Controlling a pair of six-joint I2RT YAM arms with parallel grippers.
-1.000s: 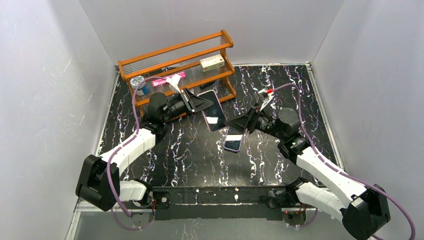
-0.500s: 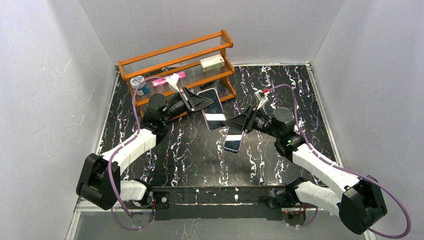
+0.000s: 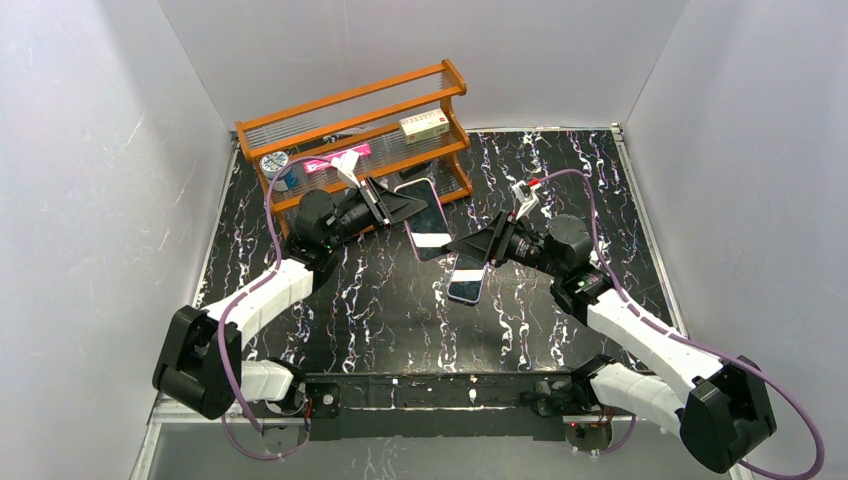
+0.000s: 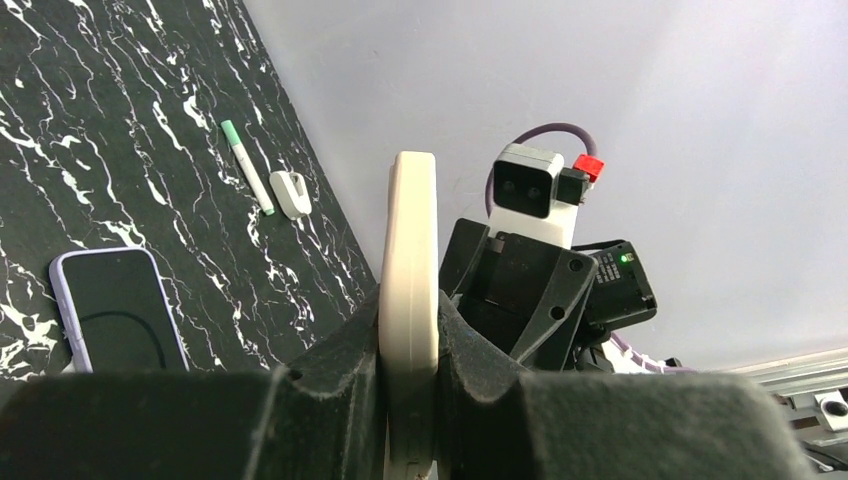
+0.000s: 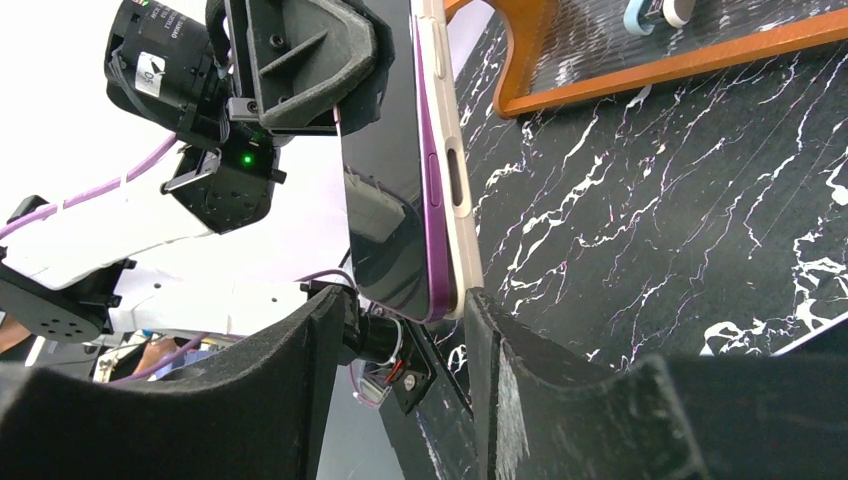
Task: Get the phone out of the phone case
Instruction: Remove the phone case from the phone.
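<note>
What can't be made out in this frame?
- Right wrist view: whether the right hand touches the phone; the gap at its fingers is unclear.
- Left wrist view: the bottom of the case, hidden in the left hand.
- Top view: box print, too small.

right tool nearer phone, apparently narrower

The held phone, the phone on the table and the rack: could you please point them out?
held phone [image 3: 432, 225], top view, its screen.
phone on the table [image 3: 466, 287], top view, its screen.
rack [image 3: 350, 96], top view, top rail.
</note>
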